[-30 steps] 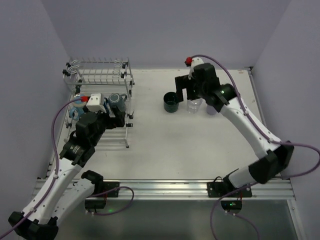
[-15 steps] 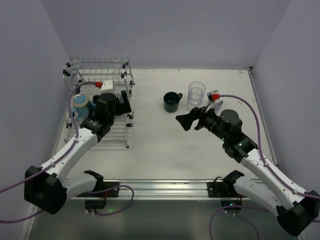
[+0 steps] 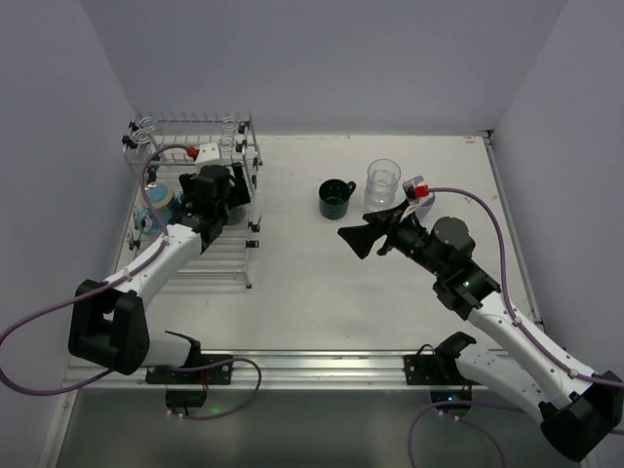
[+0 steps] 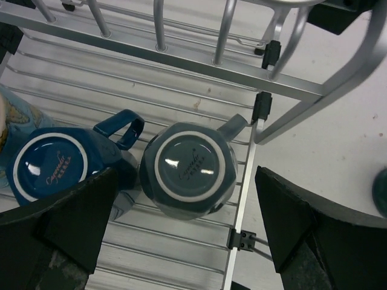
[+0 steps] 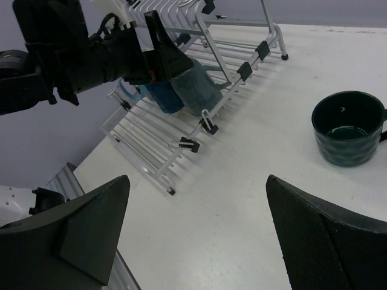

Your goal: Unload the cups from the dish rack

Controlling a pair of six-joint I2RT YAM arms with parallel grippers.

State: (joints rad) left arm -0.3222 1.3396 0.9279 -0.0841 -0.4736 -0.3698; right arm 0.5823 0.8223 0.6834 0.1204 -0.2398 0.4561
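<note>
Over on the far left of the table [image 3: 312, 292] stands the dish rack [image 3: 226, 261], w/ the left gripper [image 3: 218, 188] hanging above its lower tier. Its jaws are spread wide and hold nothing. The wrist view shows both fingers [image 4: 72, 223] well apart, flanking the grey mug [image 4: 188, 169] from above w/o touching it. The grey mug sits upside down on the wire floor, base up, handle angled toward the rack's right-hand edge rail. The blue mug [image 4: 51, 169] is just beside it on the left, also inverted, handle turned toward the grey one. The two are touching or nearly so; can't tell which. A light blue cup [image 3: 159, 202] sits further left in the same tier, partly hidden by the arm.

The right gripper [image 3: 361, 236] hovers over bare table approx. mid-field, to the right of the rack and pointing toward it. Its jaws are wide apart and empty.

Already out on the table are the dark green mug [image 3: 334, 200], upright w/ its handle on the right side, and a clear glass tumbler [image 3: 382, 181] near it, also upright, the two not touching. Both are beyond the right gripper and well apart from the rack.
</note>
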